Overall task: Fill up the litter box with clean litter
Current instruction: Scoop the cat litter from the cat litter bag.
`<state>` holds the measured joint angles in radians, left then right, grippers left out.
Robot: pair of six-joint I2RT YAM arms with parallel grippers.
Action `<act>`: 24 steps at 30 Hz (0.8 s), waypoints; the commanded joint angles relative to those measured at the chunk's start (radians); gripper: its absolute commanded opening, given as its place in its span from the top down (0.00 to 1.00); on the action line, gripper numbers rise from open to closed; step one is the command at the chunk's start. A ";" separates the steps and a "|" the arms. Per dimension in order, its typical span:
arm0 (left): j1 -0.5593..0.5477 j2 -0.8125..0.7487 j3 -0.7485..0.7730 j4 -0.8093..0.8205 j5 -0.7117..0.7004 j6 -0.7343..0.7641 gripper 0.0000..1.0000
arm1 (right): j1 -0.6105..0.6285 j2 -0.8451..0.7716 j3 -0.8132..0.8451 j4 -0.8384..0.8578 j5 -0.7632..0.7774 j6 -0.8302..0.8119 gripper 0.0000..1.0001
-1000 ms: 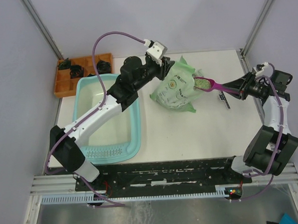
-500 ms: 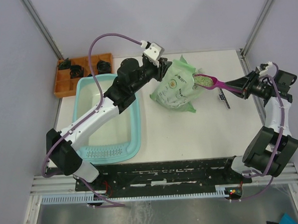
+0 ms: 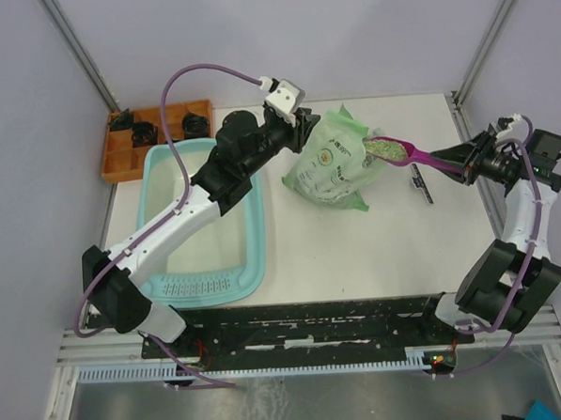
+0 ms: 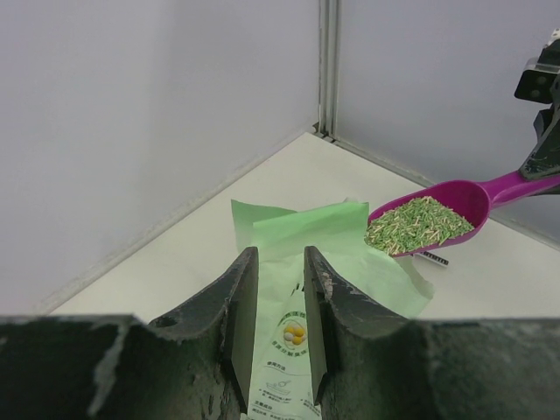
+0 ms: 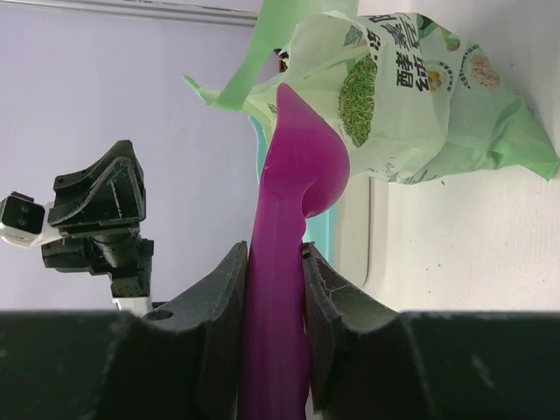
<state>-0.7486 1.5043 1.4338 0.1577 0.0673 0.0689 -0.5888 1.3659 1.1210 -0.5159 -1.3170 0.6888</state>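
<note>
The litter box [image 3: 255, 221], a light teal tub, stands at the left with a bare whitish floor. A green printed litter bag [image 3: 330, 170] leans beside it. My left gripper [image 3: 304, 126] is at the bag's upper left edge, its jaws part open with nothing between them. My right gripper [image 3: 466, 163] is shut on the handle of a magenta scoop [image 3: 419, 156]. The scoop bowl carries a heap of green litter [image 3: 383, 148] just outside the bag mouth, above the bag's right side. More litter [image 5: 357, 101] shows inside the bag [image 5: 411, 96].
An orange compartmented tray [image 3: 132, 152] with black parts sits at the back left, behind the litter box. A small black strip [image 3: 422, 186] lies on the table under the scoop handle. My left arm stretches over the box's right rim.
The loaded scoop has drawn a little to the right and up, away from the bag mouth. My left arm's elbow has shifted leftwards while its gripper stays at the bag.
</note>
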 commanded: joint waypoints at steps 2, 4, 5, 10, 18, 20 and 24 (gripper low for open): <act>-0.005 -0.069 -0.011 0.026 -0.032 0.006 0.66 | -0.024 -0.032 0.080 -0.082 -0.084 -0.064 0.98; -0.005 -0.080 -0.018 0.026 -0.036 0.003 0.66 | -0.030 -0.030 0.095 -0.131 -0.088 -0.098 0.98; -0.004 -0.084 -0.023 0.026 -0.035 0.002 0.66 | -0.034 -0.028 0.104 -0.160 -0.091 -0.120 0.98; -0.005 -0.105 -0.038 0.028 -0.041 0.000 0.65 | -0.055 -0.012 0.144 -0.298 -0.111 -0.230 0.99; -0.004 -0.123 -0.052 0.027 -0.044 -0.007 0.65 | -0.080 0.059 0.290 -0.743 -0.159 -0.608 0.99; -0.005 -0.127 -0.051 0.028 -0.046 -0.010 0.65 | -0.083 0.102 0.349 -0.915 -0.163 -0.761 0.98; -0.004 -0.133 -0.051 0.028 -0.051 -0.009 0.66 | -0.087 0.139 0.388 -1.032 -0.153 -0.872 0.98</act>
<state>-0.7486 1.4158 1.3834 0.1539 0.0311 0.0689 -0.6666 1.4818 1.4513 -1.3174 -1.4052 0.0360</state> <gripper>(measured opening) 0.346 0.348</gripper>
